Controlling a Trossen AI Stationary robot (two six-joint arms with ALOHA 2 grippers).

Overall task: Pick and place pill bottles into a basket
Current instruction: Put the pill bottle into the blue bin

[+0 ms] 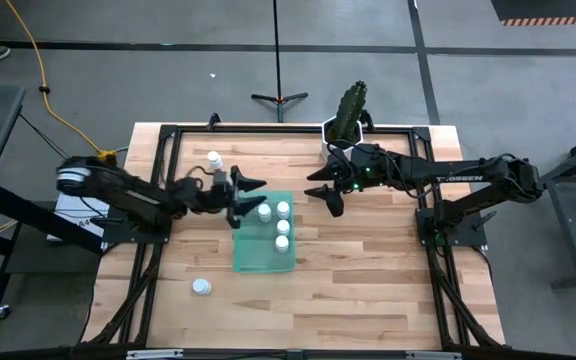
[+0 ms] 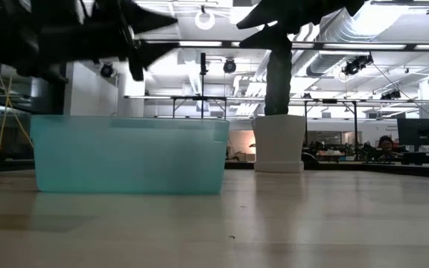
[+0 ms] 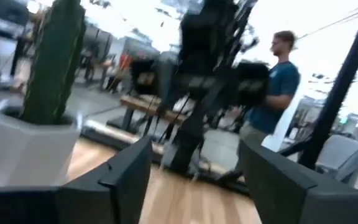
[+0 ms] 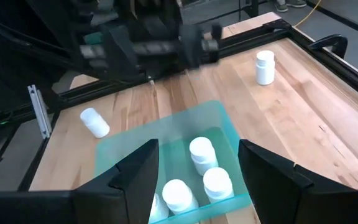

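Note:
The translucent green basket [image 1: 262, 238] stands mid-table and holds several white pill bottles [image 1: 284, 226], which also show in the right wrist view [image 4: 202, 153]. One bottle [image 1: 214, 159] stands on the table beyond the basket. Another bottle [image 1: 201, 287] stands near the front left. My left gripper [image 1: 255, 196] is open and empty above the basket's far left corner. My right gripper [image 1: 325, 200] is open and empty, above the table just right of the basket. In the low view only the left gripper hangs clear above the basket [image 2: 129, 155].
A white hexagonal pot with a green cactus [image 1: 347, 122] stands at the table's far edge, close behind my right arm. A person in a teal shirt [image 3: 277, 87] stands in the room beyond the table. Bare wood lies right of and in front of the basket.

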